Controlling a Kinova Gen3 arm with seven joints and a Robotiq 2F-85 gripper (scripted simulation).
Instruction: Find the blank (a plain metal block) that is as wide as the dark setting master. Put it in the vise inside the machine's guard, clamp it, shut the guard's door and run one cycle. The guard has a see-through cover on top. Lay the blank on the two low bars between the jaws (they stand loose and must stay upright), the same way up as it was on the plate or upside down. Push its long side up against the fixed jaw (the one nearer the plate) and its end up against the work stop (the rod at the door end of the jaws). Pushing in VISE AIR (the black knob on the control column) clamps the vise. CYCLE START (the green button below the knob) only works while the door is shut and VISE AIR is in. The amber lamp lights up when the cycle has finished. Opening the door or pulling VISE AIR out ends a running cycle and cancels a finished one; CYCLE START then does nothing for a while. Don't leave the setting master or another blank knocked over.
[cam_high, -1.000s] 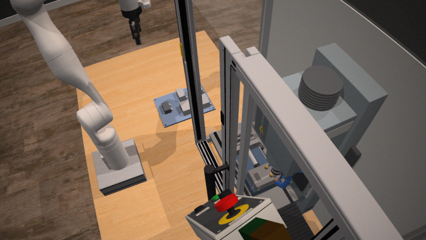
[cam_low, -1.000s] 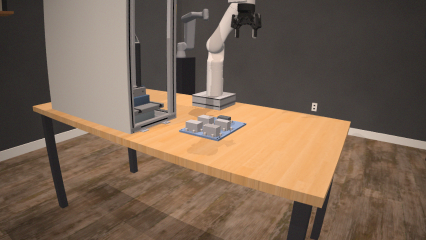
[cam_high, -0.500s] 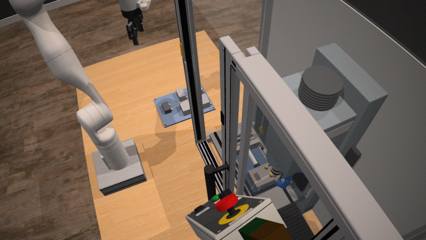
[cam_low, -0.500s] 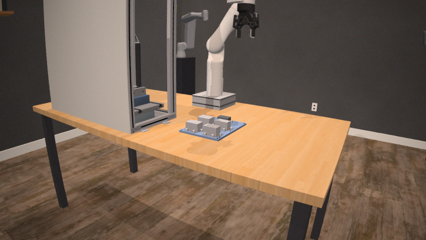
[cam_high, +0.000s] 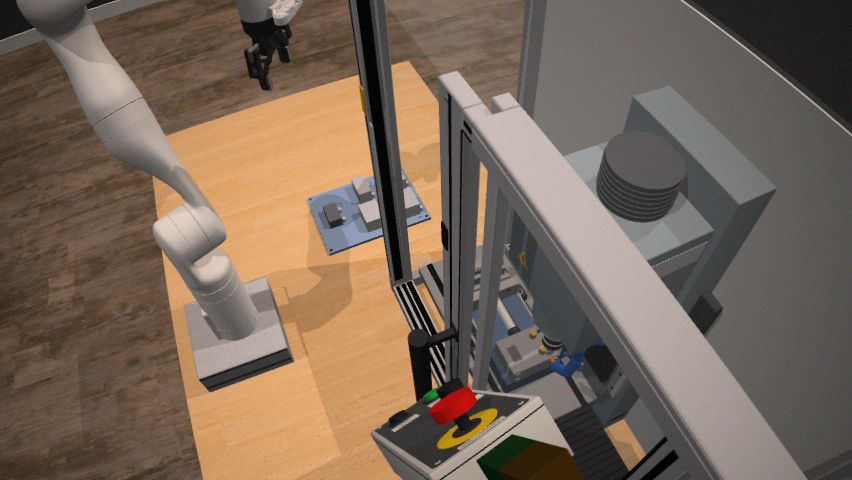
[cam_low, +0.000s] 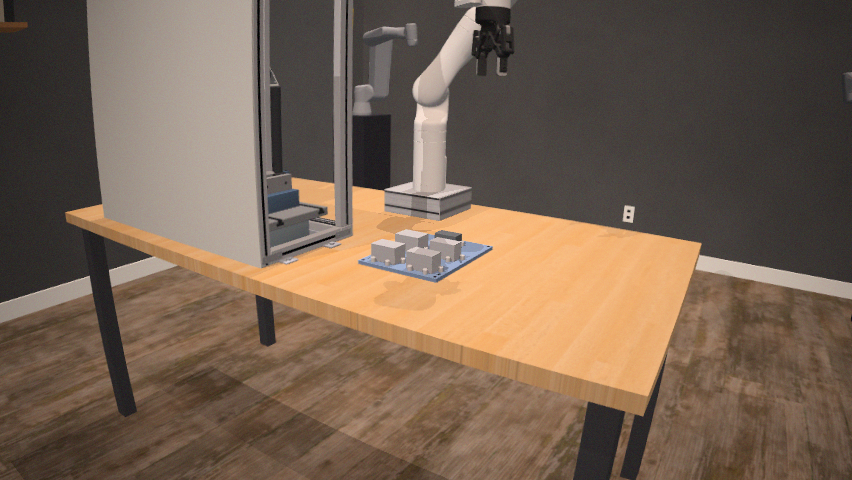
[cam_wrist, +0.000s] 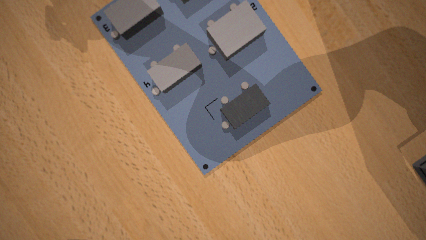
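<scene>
A blue plate (cam_wrist: 205, 75) lies on the wooden table and carries the dark setting master (cam_wrist: 244, 106) and several grey blanks, among them one (cam_wrist: 174, 68) beside the master and one (cam_wrist: 236, 36) further in. The plate also shows in the top view (cam_high: 368, 209) and the exterior view (cam_low: 426, 256). My gripper (cam_high: 268, 62) hangs high above the table, well above the plate, open and empty; it also shows in the exterior view (cam_low: 492, 59). The vise (cam_high: 524, 351) sits inside the guard. The fingers are out of the wrist view.
The guard's door frame (cam_high: 381, 137) stands next to the plate. The control column (cam_high: 459, 429) carries a red mushroom button (cam_high: 453, 405), a green button (cam_high: 430, 394) and a black knob (cam_high: 419, 339). The arm's base (cam_high: 238, 339) stands on the table.
</scene>
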